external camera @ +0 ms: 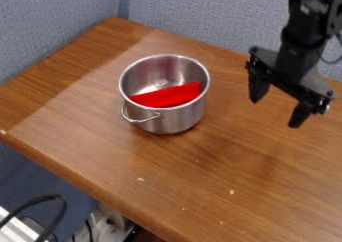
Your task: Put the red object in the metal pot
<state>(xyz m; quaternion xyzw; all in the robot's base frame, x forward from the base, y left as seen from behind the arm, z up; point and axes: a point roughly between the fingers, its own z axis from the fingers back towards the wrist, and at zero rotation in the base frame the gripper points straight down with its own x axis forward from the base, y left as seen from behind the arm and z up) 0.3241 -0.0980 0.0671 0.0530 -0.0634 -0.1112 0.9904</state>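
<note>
The arm's upper part is cut off at the top edge, and the pot wall hides part of the one red object point(170, 95) lying inside the one metal pot point(164, 94) on the wooden surface point(80, 86); the pincer point(282, 100) hangs to the pot's right, jaws spread wide, holding and touching nothing
</note>
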